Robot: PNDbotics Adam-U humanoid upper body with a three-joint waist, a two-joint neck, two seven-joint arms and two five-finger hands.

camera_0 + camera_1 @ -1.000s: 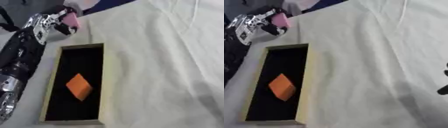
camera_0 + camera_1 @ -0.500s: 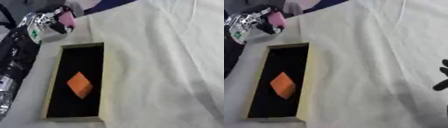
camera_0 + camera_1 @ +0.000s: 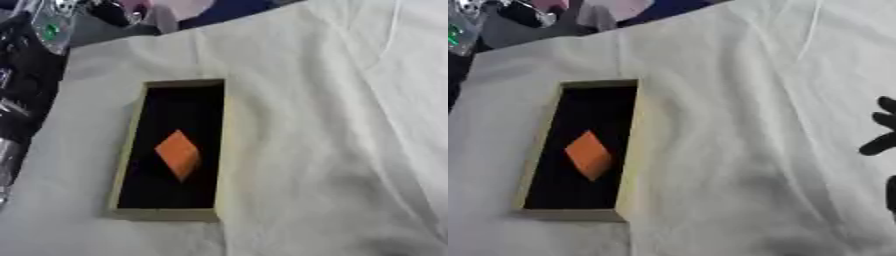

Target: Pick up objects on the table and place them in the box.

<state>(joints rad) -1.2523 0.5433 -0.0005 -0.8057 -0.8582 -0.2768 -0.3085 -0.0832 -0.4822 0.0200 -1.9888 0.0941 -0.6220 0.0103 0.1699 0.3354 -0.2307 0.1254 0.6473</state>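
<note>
box [image 3: 220, 150]: long, narrow, shallow rectangle with pale tan walls and a matte black inside; lies on the table left of centre, long side running away from the robot.
orange block [image 3: 178, 154]: flat-faced, sharp-cornered piece that reads as a diamond from above; smooth and evenly coloured; rests on the black floor of the box, about midway along, clear of the walls.
cloth [image 3: 324, 125]: off-white fabric over the whole table, soft, with long creases and shallow folds, most of them right of the box.
left arm [image 3: 26, 75]: black with silver parts and a small green light, along the left edge; its hand is near the top left corner around something pink [image 3: 136, 6], blurred, so i cannot tell how the fingers stand.
right hand [image 3: 882, 132]: dark fingers at the right edge, spread and fairly straight, holding nothing.
view difference: the right hand shows only in the right eye view; the left eye view shows far more of the left arm.
</note>
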